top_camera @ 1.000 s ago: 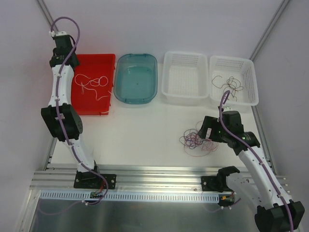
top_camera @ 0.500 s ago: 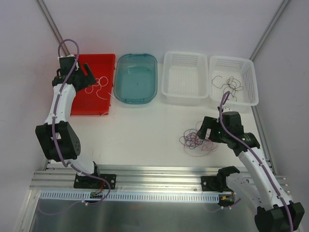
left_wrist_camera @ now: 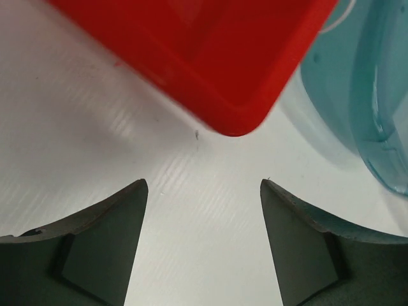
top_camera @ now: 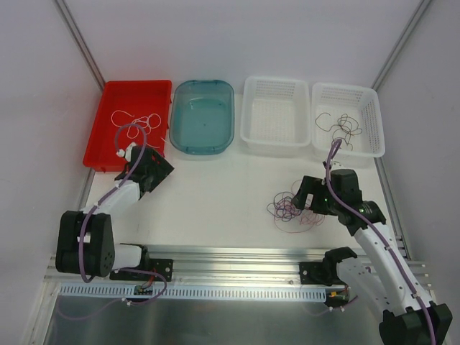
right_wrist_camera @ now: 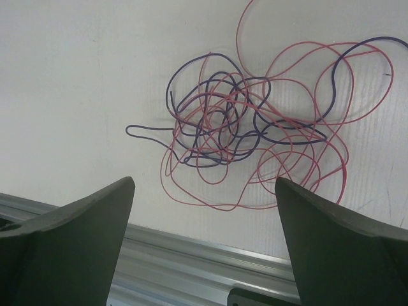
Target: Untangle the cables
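Note:
A tangled clump of red-pink and dark purple cables point(top_camera: 295, 210) lies on the white table at the right; the right wrist view shows it point(right_wrist_camera: 255, 134) just ahead of the fingers. My right gripper point(top_camera: 303, 194) is open and empty, low over the clump's near-right side point(right_wrist_camera: 204, 180). Several white cables point(top_camera: 136, 121) lie in the red tray point(top_camera: 108, 154). Dark brown cables point(top_camera: 343, 126) lie in the far right white basket point(top_camera: 370, 100). My left gripper point(top_camera: 159, 167) is open and empty over bare table, just in front of the red tray's near right corner point(left_wrist_camera: 210, 64).
A teal tub point(top_camera: 203, 115) stands beside the red tray and shows in the left wrist view point(left_wrist_camera: 376, 95). A second white basket point(top_camera: 277, 115) stands between the tub and the right basket. An aluminium rail point(top_camera: 237, 259) runs along the table's near edge, close to the clump.
My left arm has swung back from above the red tray and come down in front of the tray's near right corner. The right arm and the clump have hardly moved.

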Action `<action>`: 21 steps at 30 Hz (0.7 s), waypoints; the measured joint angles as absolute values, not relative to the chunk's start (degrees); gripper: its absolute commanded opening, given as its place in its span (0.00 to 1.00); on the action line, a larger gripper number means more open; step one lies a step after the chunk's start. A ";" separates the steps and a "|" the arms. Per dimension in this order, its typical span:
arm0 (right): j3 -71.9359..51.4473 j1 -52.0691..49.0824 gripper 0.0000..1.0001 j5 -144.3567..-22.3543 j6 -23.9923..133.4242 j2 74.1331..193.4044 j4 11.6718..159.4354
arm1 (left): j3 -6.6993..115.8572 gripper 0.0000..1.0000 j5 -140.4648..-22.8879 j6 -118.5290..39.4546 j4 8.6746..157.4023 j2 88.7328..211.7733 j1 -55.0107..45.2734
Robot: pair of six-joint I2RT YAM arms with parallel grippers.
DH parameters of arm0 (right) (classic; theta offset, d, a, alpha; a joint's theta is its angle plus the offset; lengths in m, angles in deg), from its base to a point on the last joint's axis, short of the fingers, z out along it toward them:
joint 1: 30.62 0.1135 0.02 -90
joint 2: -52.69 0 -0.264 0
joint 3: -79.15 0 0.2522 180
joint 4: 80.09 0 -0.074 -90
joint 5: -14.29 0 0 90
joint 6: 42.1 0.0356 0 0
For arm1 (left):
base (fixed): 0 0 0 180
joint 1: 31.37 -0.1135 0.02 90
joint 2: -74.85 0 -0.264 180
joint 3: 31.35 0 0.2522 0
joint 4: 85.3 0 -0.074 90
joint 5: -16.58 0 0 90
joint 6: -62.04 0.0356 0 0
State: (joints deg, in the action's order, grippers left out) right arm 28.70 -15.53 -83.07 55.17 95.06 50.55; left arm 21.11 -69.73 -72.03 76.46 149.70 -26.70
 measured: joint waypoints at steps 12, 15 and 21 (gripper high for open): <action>29.36 -15.53 0.97 -83.73 54.62 93.09 50.66 | 8.63 0.57 -50.52 -93.32 105.75 151.95 -20.76; 29.73 -15.53 0.97 -83.68 54.23 92.98 50.53 | 8.36 0.54 -48.29 -94.85 108.42 154.35 -20.08; 29.73 -15.53 0.97 -83.68 53.66 92.15 50.53 | 7.62 0.52 -45.49 -96.36 110.87 157.37 -18.94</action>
